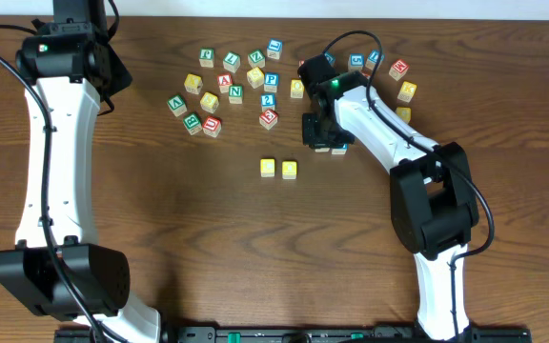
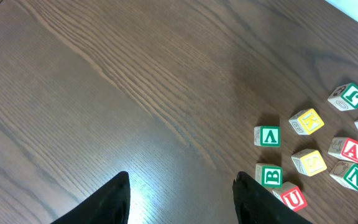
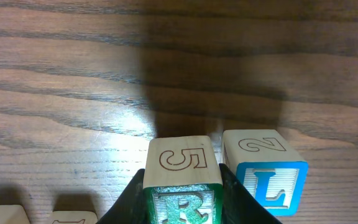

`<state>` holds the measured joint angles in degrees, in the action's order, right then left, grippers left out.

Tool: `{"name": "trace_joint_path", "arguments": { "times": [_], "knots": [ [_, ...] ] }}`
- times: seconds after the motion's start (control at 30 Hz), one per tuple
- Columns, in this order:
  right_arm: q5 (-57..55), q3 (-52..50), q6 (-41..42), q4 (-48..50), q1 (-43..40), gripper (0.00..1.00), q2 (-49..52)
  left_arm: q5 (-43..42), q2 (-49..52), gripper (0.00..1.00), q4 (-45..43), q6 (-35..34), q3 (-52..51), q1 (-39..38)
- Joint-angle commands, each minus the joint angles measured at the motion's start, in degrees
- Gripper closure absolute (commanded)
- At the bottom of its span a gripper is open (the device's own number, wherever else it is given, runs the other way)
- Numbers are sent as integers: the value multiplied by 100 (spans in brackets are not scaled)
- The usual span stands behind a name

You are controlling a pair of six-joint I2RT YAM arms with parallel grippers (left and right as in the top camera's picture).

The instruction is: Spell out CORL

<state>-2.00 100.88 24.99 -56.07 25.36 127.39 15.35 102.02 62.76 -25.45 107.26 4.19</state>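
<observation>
Currently the right gripper [image 1: 324, 141] sits just right of table centre, and its jaws are pressed against the two sides of the R cube [image 3: 182, 183]. In the right wrist view the dark fingers [image 3: 238, 196] flank that cube with no gap showing. The cube's top face carries a green R and its side face an outlined 5. Whether the cube rests on the table [image 1: 160, 210] or is lifted off it cannot be told.

- L cube [image 3: 266, 177]: just beside the R cube on the camera's right, upright, blue L on top, a 2 on the side. One finger stands between the two cubes; contact with the L cube cannot be judged.
- Two yellow-topped cubes [image 1: 278, 169]: side by side, about half a cube apart, near table centre, a little left of the right gripper in the overhead view. Only their sides show at the lower left of the right wrist view.
- Loose cubes [image 1: 236, 86]: scattered along the far side of the table, well apart from the yellow pair.

Left gripper [image 2: 182, 202]: jaws spread, nothing between them, over bare wood. Its wrist camera shows a green V cube [image 2: 267, 135] and a green B cube [image 2: 269, 175] off to one side, not touched.
</observation>
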Motion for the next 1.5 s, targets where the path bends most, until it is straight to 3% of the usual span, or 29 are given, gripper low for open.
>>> {"name": "trace_joint_path", "arguments": {
  "times": [0.0, 0.27, 0.47, 0.77, 1.0, 1.2, 1.37, 1.47],
  "knots": [
    [-138, 111, 181, -83, 0, 77, -107, 79, 76, 47, 20, 33, -66, 2],
    [-149, 111, 328, -136, 17, 72, -107, 79, 76, 47, 22, 33, -66, 2],
    [-153, 111, 326, -109, 17, 61, -105, 76, 76, 47, 22, 33, -66, 2],
    [-131, 232, 114, 31, 17, 62, -114, 79, 76, 47, 20, 33, -66, 2],
    [-72, 734, -155, -715, 37, 62, -118, 79, 76, 47, 20, 33, -68, 2],
    [1073, 791, -748, -748, 225, 61, -118, 79, 76, 47, 20, 33, -68, 2],
    [1082, 752, -535, -732, 498, 59, -111, 79, 76, 47, 22, 35, -68, 4],
    [831, 588, 33, -581, 660, 58, -107, 79, 76, 47, 20, 35, -66, 4]
  ]
}}
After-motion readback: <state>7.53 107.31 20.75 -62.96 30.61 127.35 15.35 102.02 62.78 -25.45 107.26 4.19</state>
